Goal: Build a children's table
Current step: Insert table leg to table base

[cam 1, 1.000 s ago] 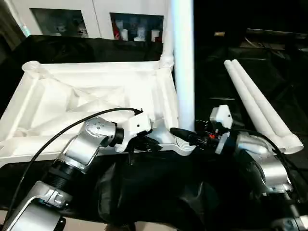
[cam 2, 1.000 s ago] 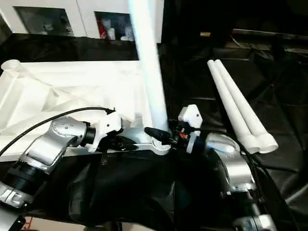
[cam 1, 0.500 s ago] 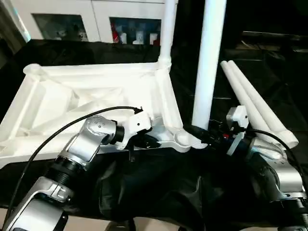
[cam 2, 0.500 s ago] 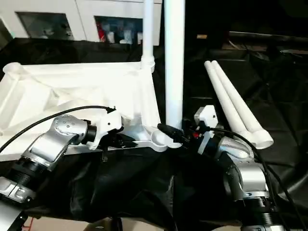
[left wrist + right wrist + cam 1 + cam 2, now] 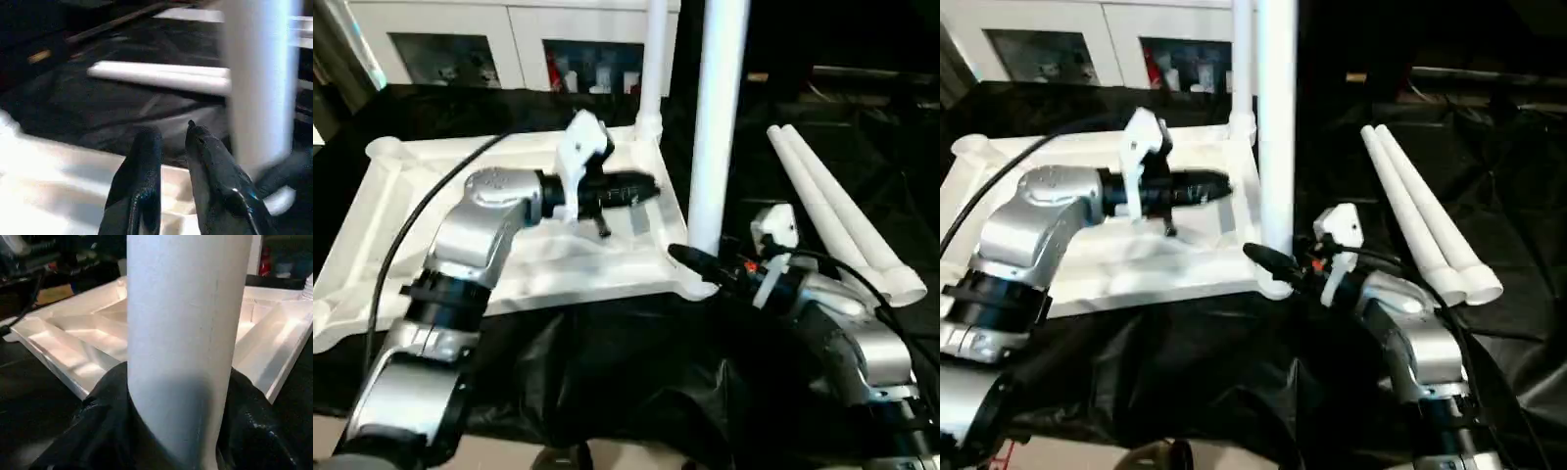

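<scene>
The children's table top [image 5: 558, 272] lies upside down on black cloth, ribbed underside up. One white leg [image 5: 654, 59] stands in its far right corner socket. A second leg [image 5: 715, 117] stands upright at the near right corner, and my right gripper [image 5: 690, 259] is shut around its lower end, black fingers [image 5: 105, 399] on both sides of the tube [image 5: 181, 333]. My left gripper [image 5: 649, 186] hovers above the top, pointing towards that leg, its fingers [image 5: 146, 161] slightly apart with nothing between them. Two more legs [image 5: 832, 211] lie side by side at the right.
White cabinets with glass doors [image 5: 460, 49] stand behind the table top. Black cloth [image 5: 607, 372] covers the surface in front and to the right. A black cable [image 5: 411, 230] runs along my left arm.
My left gripper has let go of the top's near edge, risen over the top and parted its fingers a little. The leg in my right gripper now stands straighter at the near right corner.
</scene>
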Available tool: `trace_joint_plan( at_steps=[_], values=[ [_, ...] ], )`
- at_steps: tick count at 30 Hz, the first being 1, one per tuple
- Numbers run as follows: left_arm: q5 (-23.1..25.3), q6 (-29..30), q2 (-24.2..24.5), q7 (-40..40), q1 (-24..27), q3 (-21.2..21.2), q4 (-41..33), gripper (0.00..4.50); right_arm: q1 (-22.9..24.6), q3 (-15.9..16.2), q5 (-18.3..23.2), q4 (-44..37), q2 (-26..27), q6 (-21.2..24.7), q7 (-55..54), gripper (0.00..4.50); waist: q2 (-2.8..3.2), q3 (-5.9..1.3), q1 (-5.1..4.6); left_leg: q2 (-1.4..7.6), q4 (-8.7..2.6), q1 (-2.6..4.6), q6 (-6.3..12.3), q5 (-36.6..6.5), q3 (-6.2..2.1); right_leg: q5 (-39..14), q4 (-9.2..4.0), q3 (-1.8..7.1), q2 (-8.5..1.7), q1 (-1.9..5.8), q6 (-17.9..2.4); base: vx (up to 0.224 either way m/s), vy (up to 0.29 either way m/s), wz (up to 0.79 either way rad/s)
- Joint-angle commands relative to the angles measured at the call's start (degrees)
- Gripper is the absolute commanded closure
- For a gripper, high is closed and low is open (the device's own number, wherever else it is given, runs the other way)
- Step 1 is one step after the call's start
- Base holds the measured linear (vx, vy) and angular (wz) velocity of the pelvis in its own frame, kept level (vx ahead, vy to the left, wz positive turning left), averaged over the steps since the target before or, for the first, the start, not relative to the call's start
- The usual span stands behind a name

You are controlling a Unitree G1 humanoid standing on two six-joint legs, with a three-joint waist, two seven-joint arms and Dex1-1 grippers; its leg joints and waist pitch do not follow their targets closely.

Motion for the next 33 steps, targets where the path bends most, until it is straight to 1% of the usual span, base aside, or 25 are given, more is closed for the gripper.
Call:
trace_joint_plan(
  at_steps=[1, 2, 3, 5, 6, 7, 8, 9, 10, 11, 13, 16, 17, 19, 20, 21, 22, 24, 25, 26, 27, 29, 31, 32, 33],
  values=[
    [0.4, 3.8, -2.4, 6.2, -2.9, 1.5, -1.4, 3.47, -1.6, 0.7, -2.4, 0.4, 0.9, 0.9, -2.9, 2.60, -0.35, -4.99, -0.15, 3.76, -3.33, 2.31, 2.84, -7.7, -2.12, -2.0, -3.65, 2.11, -3.88, 1.82, -15.3, 0.000, 0.000, 0.00],
    [0.2, 4.8, -3.5, 7.4, -3.6, 1.3, -3.2, 3.47, -2.0, 1.0, -3.2, 1.2, 1.1, 0.6, -3.5, 2.60, -0.55, -4.88, -0.04, 3.77, -3.34, 2.28, 2.66, -8.2, -2.07, -2.8, -3.84, 2.17, -3.93, 1.75, -15.1, 0.000, 0.000, 0.00],
    [0.0, 5.0, -3.8, 7.5, -3.7, 1.3, -3.8, 3.47, -2.1, 1.1, -3.3, 1.3, 1.2, 0.7, -3.6, 2.60, -0.49, -4.90, -0.02, 3.82, -3.36, 2.16, 2.58, -8.2, -2.15, -2.8, -3.73, 2.15, -4.03, 1.90, -15.1, 0.000, 0.000, 0.00],
    [-2.4, 7.3, -6.5, 8.6, -4.6, 1.2, -8.3, 3.47, -2.6, 1.7, -3.9, 1.7, 1.2, 1.3, -4.3, 2.60, -0.52, -4.94, -0.01, 3.85, -3.34, 2.05, 2.87, -7.5, -2.18, -1.9, -3.64, 2.12, -4.01, 1.94, -14.9, 0.000, 0.000, 0.00],
    [-3.9, 8.4, -8.2, 9.3, -5.2, 1.5, -10.1, 3.47, -2.8, 1.7, -4.0, 1.9, 1.2, 1.5, -4.5, 2.60, -0.81, -4.96, -0.06, 3.79, -3.24, 1.93, 3.43, -6.7, -2.11, -0.6, -3.53, 2.12, -3.91, 1.99, -15.1, 0.000, 0.000, 0.00],
    [-3.9, 8.4, -8.2, 9.3, -5.2, 1.5, -10.1, 3.47, -2.8, 1.7, -4.0, 1.9, 1.2, 1.5, -4.5, 2.60, -0.77, -4.96, 0.08, 3.65, -3.09, 1.76, 4.13, -5.7, -2.17, 0.1, -3.43, 2.07, -4.05, 2.09, -15.2, 0.000, 0.000, 0.00],
    [-5.8, 9.8, -10.5, 10.5, -6.1, 1.5, -12.4, 3.47, -3.0, 1.8, -3.9, 2.0, 1.1, 1.7, -4.8, 2.60, -0.82, -4.98, 0.02, 3.60, -3.06, 1.71, 4.57, -5.4, -2.10, 0.4, -3.47, 2.09, -3.97, 2.09, -15.1, 0.000, 0.000, 0.00],
    [-6.3, 10.3, -11.4, 10.8, -6.5, 1.2, -13.4, 3.47, -3.0, 1.8, -4.0, 2.1, 1.1, 1.8, -4.8, 2.60, -0.93, -5.13, 0.10, 3.57, -2.83, 1.64, 5.08, -4.6, -2.14, 1.5, -3.31, 2.05, -4.08, 2.23, -15.4, 0.000, 0.000, 0.00],
    [-6.8, 10.8, -12.2, 11.0, -6.8, 0.9, -14.2, 3.47, -3.1, 1.8, -4.2, 2.2, 1.1, 1.8, -4.9, 2.60, -1.04, -5.11, 0.08, 3.49, -2.71, 1.49, 5.86, -3.9, -2.10, 2.2, -3.31, 2.05, -4.09, 2.28, -15.4, 0.000, 0.000, 0.00],
    [-6.8, 10.8, -12.2, 11.0, -6.8, 0.9, -14.2, 3.47, -3.1, 1.8, -4.2, 2.2, 1.1, 1.8, -4.9, 2.60, -1.00, -5.09, 0.05, 3.50, -2.73, 1.46, 6.07, -3.9, -2.08, 2.0, -3.34, 2.04, -4.05, 2.29, -15.4, 0.000, 0.000, 0.00],
    [-8.1, 12.2, -14.7, 11.8, -7.1, 0.4, -15.9, 3.47, -3.2, 1.8, -4.8, 2.6, 0.9, 1.8, -4.9, 2.60, -0.98, -5.01, -0.02, 3.47, -2.68, 1.43, 6.24, -4.7, -2.12, 0.7, -3.56, 1.96, -3.97, 2.26, -15.2, 0.000, 0.000, 0.00],
    [-7.9, 12.3, -15.3, 12.3, -6.6, -0.2, -16.5, 3.47, -3.3, 1.7, -4.9, 2.8, 0.8, 1.9, -5.0, 2.60, -1.08, -4.97, -0.23, 3.43, -2.73, 1.40, 6.16, -5.5, -2.16, -1.0, -3.76, 1.95, -3.80, 2.28, -14.5, 0.000, 0.000, 0.00],
    [-7.5, 11.9, -15.1, 12.5, -6.3, -0.3, -16.1, 3.47, -3.4, 1.6, -4.8, 2.8, 0.7, 1.9, -5.1, 2.60, -0.92, -4.95, -0.27, 3.41, -2.75, 1.44, 6.12, -5.6, -2.18, -1.4, -3.82, 1.96, -3.78, 2.26, -14.4, 0.000, 0.000, 0.00],
    [-5.9, 10.3, -13.9, 13.6, -5.9, 0.2, -14.0, 3.47, -3.7, 1.1, -4.5, 2.9, 0.5, 2.2, -5.3, 2.60, -0.84, -4.94, -0.36, 3.43, -2.83, 1.57, 5.70, -6.4, -2.24, -2.7, -4.02, 1.96, -3.71, 2.19, -13.9, 0.000, 0.000, 0.00],
    [-5.9, 10.3, -13.9, 13.6, -5.9, 0.2, -14.0, 3.47, -3.7, 1.1, -4.5, 2.9, 0.5, 2.2, -5.3, 2.60, -0.88, -4.90, -0.45, 3.44, -2.89, 1.57, 5.57, -6.5, -2.21, -2.8, -4.04, 1.96, -3.63, 2.17, -13.8, 0.000, 0.000, 0.00],
    [-3.6, 7.3, -11.8, 14.5, -5.9, 0.7, -10.9, 3.47, -4.2, 0.1, -4.1, 3.1, 0.3, 2.3, -5.6, 2.60, -0.87, -4.88, -0.40, 3.42, -2.94, 1.63, 5.54, -6.8, -2.29, -3.3, -4.23, 1.95, -3.54, 2.06, -13.5, 0.000, 0.000, 0.00],
    [-2.3, 5.6, -10.4, 14.4, -5.7, 0.8, -9.4, 3.47, -4.4, -0.5, -3.8, 3.4, 0.2, 2.5, -5.8, 2.60, -0.89, -4.95, -0.53, 3.38, -2.99, 1.64, 5.21, -7.0, -2.32, -3.4, -4.15, 1.96, -3.50, 2.13, -13.0, 0.000, 0.000, 0.00],
    [-0.2, 2.7, -7.5, 13.4, -5.0, 0.4, -6.8, 3.47, -5.1, -1.7, -3.5, 4.3, -0.2, 2.7, -6.2, 2.60, -0.79, -5.04, -0.72, 3.37, -3.04, 1.70, 4.68, -7.1, -2.37, -3.4, -4.02, 1.91, -3.51, 2.09, -12.7, 0.000, 0.000, 0.00],
    [1.2, 0.2, -5.1, 11.7, -3.9, -0.6, -5.0, 3.47, -5.6, -2.4, -3.4, 5.2, -0.6, 2.6, -6.3, 2.60, -0.66, -5.05, -0.82, 3.39, -3.12, 1.78, 4.28, -7.3, -2.41, -3.6, -4.04, 1.90, -3.48, 1.99, -12.6, 0.000, 0.000, 0.00],
    [1.4, -0.1, -4.8, 11.5, -3.8, -0.7, -4.9, 3.47, -5.7, -2.5, -3.3, 5.3, -0.6, 2.6, -6.3, 2.60, -0.61, -5.04, -0.94, 3.37, -3.16, 1.79, 4.05, -7.5, -2.36, -3.6, -4.03, 1.92, -3.47, 1.94, -12.6, 0.000, 0.000, 0.00],
    [1.7, -1.1, -3.3, 9.6, -2.8, -1.3, -3.7, 3.47, -6.2, -2.9, -3.4, 6.0, -0.9, 2.5, -6.4, 2.60, -0.76, -5.10, -1.06, 3.45, -3.16, 1.84, 3.67, -7.2, -2.24, -2.4, -3.82, 1.96, -3.46, 2.00, -13.0, 0.000, 0.000, 0.00],
    [2.7, -3.7, -0.7, 5.5, -0.9, -3.7, -1.3, 3.47, -7.0, -3.5, -3.3, 7.2, -1.3, 2.5, -6.5, 2.60, -0.64, -5.28, -1.02, 3.35, -3.05, 1.86, 4.03, -6.0, -2.25, -0.9, -3.64, 1.92, -3.54, 1.88, -13.6, 0.000, 0.000, 0.00],
    [2.9, -4.5, 0.7, 2.2, 0.3, -5.6, 0.0, 3.47, -7.4, -3.7, -3.2, 7.6, -1.5, 2.7, -6.5, 2.60, -0.47, -5.43, -1.00, 3.41, -2.95, 1.96, 4.33, -4.8, -2.08, 1.4, -3.22, 1.94, -3.50, 1.77, -14.1, 0.000, 0.000, 0.00],
    [3.0, -5.5, 1.3, -0.4, 1.3, -7.1, 0.9, 3.47, -7.6, -3.7, -3.3, 7.9, -1.5, 2.7, -6.4, 2.60, -0.59, -5.57, -0.97, 3.42, -2.86, 2.00, 4.55, -4.2, -2.02, 2.6, -3.10, 1.94, -3.50, 1.76, -14.4, 0.000, 0.000, 0.00],
    [3.1, -6.5, 1.7, -2.1, 1.8, -8.1, 1.8, 3.30, -7.7, -3.7, -3.3, 8.0, -1.6, 2.7, -6.4, 2.60, -0.54, -5.76, -0.82, 3.43, -2.68, 1.75, 5.22, -2.5, -2.08, 5.0, -2.71, 1.90, -3.60, 1.87, -14.8, 0.000, 0.000, 0.00]
  ],
)
